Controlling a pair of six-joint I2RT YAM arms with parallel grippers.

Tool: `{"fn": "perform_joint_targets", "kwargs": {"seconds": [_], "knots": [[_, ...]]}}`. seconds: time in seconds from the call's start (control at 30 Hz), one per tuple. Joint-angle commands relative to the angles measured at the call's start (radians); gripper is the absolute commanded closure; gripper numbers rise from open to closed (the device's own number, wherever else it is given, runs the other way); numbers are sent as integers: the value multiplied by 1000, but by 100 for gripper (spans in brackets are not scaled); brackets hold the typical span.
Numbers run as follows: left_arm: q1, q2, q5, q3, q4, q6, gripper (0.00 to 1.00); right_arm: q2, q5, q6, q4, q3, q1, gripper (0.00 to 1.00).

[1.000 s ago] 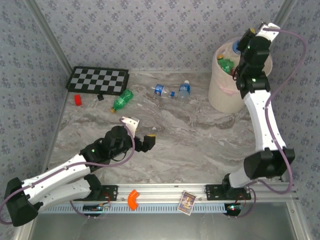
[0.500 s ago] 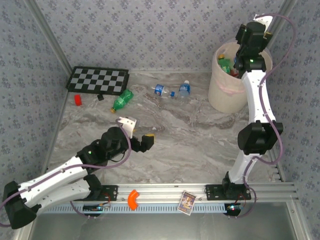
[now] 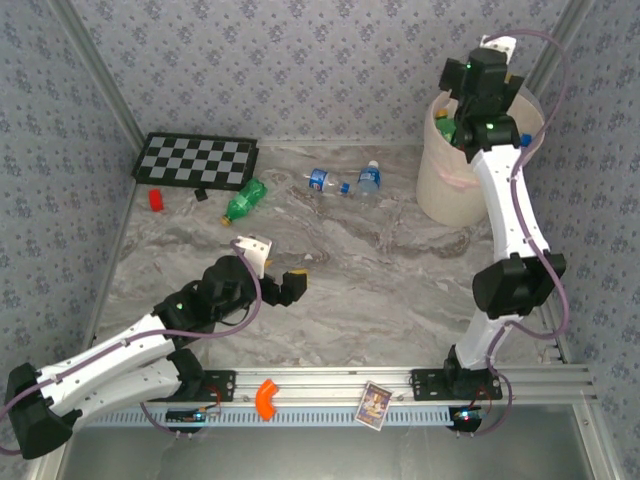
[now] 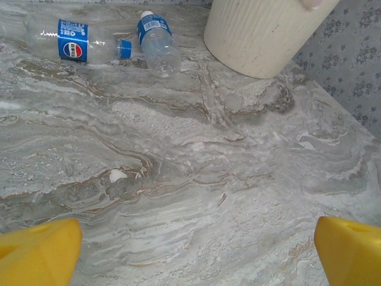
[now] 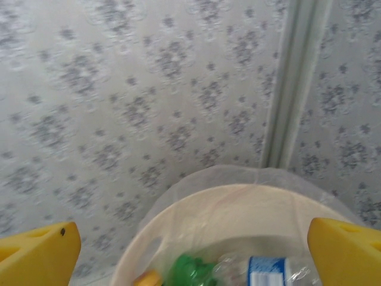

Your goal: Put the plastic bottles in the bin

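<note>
The left jaws stand wide open and hold nothing; their yellow fingertips [image 4: 37,250] sit well above the marbled surface [image 3: 400,290] near its middle. Well ahead of them, toward the far wall, two clear plastic bottles lie on their sides, just beside each other. The Pepsi bottle [image 4: 71,47] has its long axis running left to right, and its blue cap points right at the second clear bottle [image 4: 158,44]. That one lies near to far, with its white cap toward the far wall. A green bottle [image 3: 243,201] lies further left on a diagonal, cap toward the near left.

The right jaws hang above the bin [image 3: 450,190] in the far right corner, also spread wide and empty, with a fingertip [image 5: 38,256] at each side of the wrist view. Below them, inside the lined rim [image 5: 238,199], lie a green bottle [image 5: 190,269] and a clear blue-labelled one [image 5: 265,271].
</note>
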Motion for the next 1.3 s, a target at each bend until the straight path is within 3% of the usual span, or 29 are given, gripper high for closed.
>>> {"fn": "perform_joint_targets", "kwargs": {"seconds": [0.0,0.27,0.6,0.87,1.27], "knots": [[1,-6,-2,-2,-7,-28,0,-104,-36,33,2,-75,61,0],[2,9,-43,21,-100,-75,0,-394,-87,143,145,-517,235,0],[56,86,-143,120,-236,-56,0,-644,-202,290,195,-958,343,1],[290,215,-37,182,-263,-65,0,-788,-320,319,250,-1179,385,1],[546,500,-8,317,-206,-6,0,-862,-428,308,326,-1285,394,0]]}}
